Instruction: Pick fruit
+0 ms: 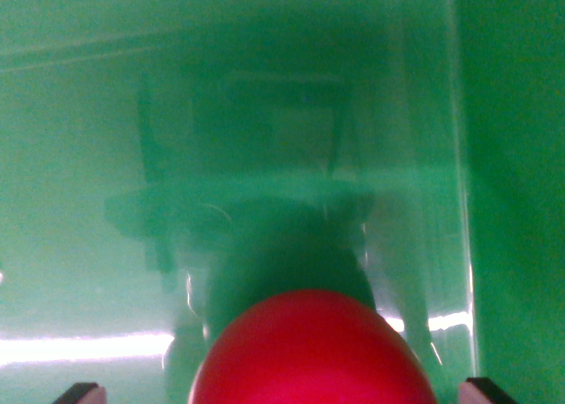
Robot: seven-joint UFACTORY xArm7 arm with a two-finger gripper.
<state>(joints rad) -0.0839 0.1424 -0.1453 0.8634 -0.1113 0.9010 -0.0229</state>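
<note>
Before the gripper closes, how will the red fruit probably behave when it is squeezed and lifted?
The red fruit looks round and smooth, so it may roll or slip if pinched off-centre. The green surface under it is glossy, so it probably gives little grip. Both fingertips stand clear of the fruit; the gripper looks open.

A round, smooth red fruit [313, 355] fills the wrist view's bottom centre.

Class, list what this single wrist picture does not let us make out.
- Red fruit: wrist view, its lower part is cut off by the bottom edge; blur hides which fruit it is.
- Gripper: only two fingertip corners show at the bottom edge, so contact with the fruit is unclear.
- Green surface: glare and blurred dark reflections hide its details.
</note>
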